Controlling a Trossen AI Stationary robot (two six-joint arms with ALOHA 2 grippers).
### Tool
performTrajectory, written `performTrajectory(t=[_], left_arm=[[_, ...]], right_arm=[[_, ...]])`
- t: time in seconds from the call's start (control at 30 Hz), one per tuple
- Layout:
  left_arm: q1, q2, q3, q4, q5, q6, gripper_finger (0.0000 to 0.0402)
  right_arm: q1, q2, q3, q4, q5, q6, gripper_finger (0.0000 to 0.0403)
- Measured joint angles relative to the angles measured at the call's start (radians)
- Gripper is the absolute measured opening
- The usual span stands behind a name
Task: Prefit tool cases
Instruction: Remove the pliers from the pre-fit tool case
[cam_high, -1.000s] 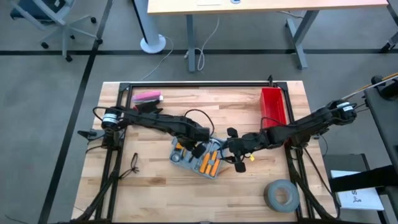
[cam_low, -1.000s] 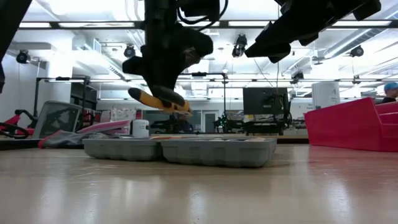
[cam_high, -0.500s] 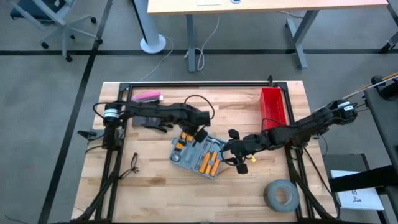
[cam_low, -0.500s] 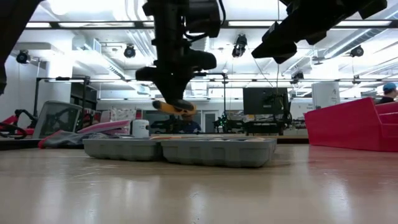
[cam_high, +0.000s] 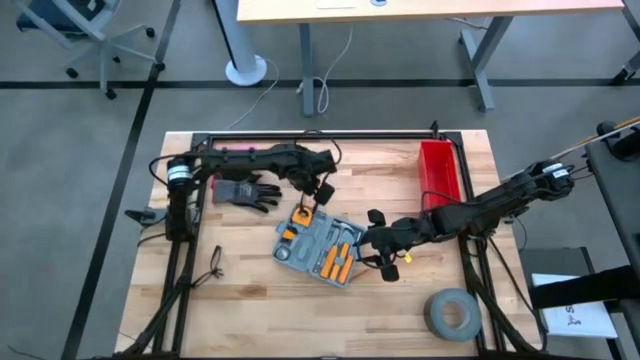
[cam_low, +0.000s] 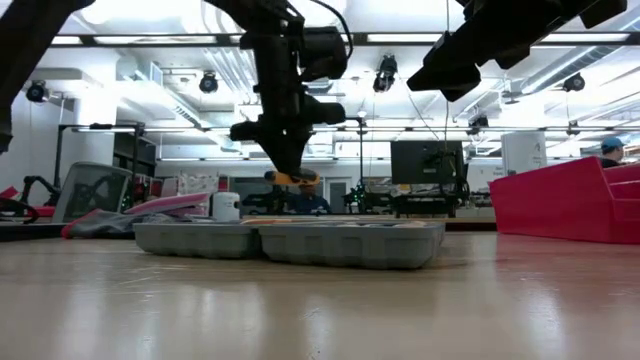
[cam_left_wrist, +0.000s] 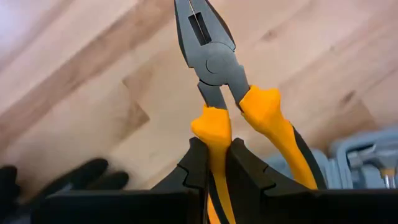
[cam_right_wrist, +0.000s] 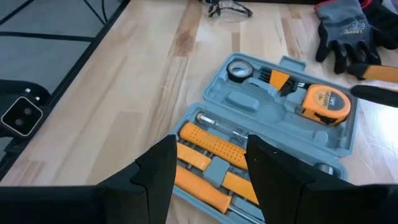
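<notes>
High view: the open grey-blue plastic tool case (cam_high: 318, 246) is lying mid-surface; the left claw (cam_high: 312, 203) is hovering beside its far edge, the right claw (cam_high: 375, 250) waiting at its right end.

Left wrist view: pressed fingers (cam_left_wrist: 202, 169) are pinching orange-handled steel pliers (cam_left_wrist: 231, 106); they are being carried away from the case.

Right wrist view: fingers (cam_right_wrist: 158, 168) are standing spread.

End effector (cam_left_wrist: 214, 168) pinching orange-handled pliers (cam_left_wrist: 217, 68) (one handle) above table (cam_left_wrist: 81, 93)
</notes>
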Motion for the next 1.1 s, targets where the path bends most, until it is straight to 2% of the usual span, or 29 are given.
performTrajectory(t=[0.17, 0.6, 0.9, 1.1], left_arm=[[0.054, 0.008, -0.004, 0.015, 0.034, 0.029, 0.0031], [0.168, 0.018, -0.017, 0.037, 0.042, 0.042, 0.0031], [0.221, 0.018, -0.09, 0.132, 0.094, 0.038, 0.0031], [0.225, 0.019, -0.135, 0.142, 0.094, 0.037, 0.0031]], right_arm=[[0.0, 0.0, 0.0, 0.002, 0.0, 0.0, 0.0172], [0.01, 0.0, 0.001, 0.03, 0.001, -0.002, 0.0172], [0.011, 0.0, 0.032, 0.031, 0.001, -0.012, 0.0172], [0.011, 0.0, 0.033, 0.03, 0.001, -0.013, 0.0172]])
